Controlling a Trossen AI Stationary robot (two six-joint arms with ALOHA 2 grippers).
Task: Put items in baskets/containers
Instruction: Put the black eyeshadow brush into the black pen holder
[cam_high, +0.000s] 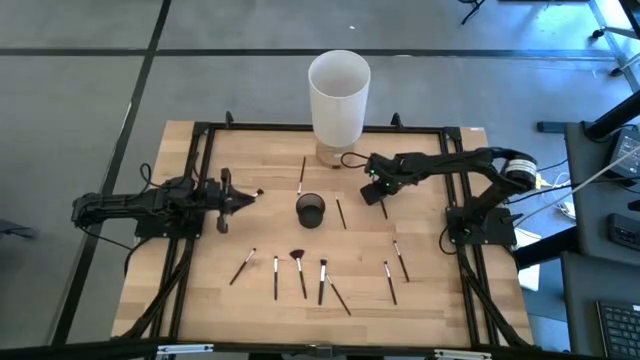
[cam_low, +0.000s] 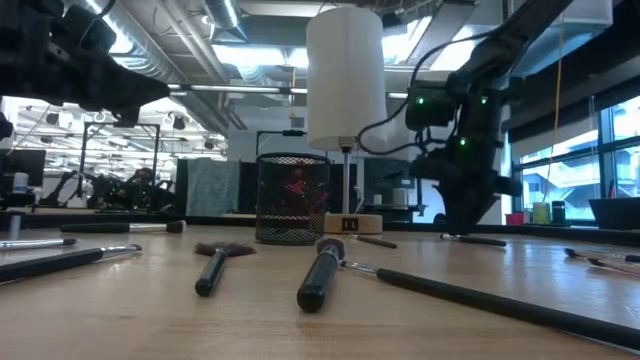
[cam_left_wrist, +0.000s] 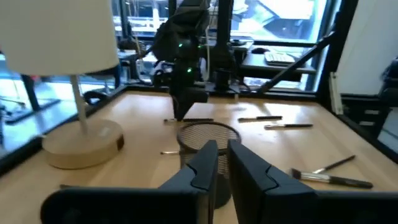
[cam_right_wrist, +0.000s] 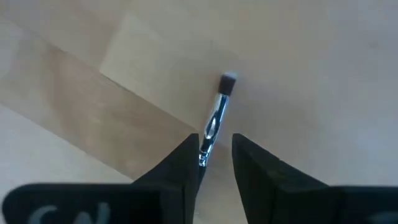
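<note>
Brushes are scattered along the near edge of the worktop, with the small dark cup at its middle, just in front of the tall white cylinder. The right gripper is lowered over one brush right of the cup — its fingers stand slightly parted astride the handle, and no grip is seen. The left gripper is held nearly closed near the left edge — nothing visible between its fingers.

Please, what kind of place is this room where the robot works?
Probably a robotics lab or workshop. A wooden table in a black frame carries two arms; exposed ceiling ducts, large windows and more benches with equipment stand behind.
</note>
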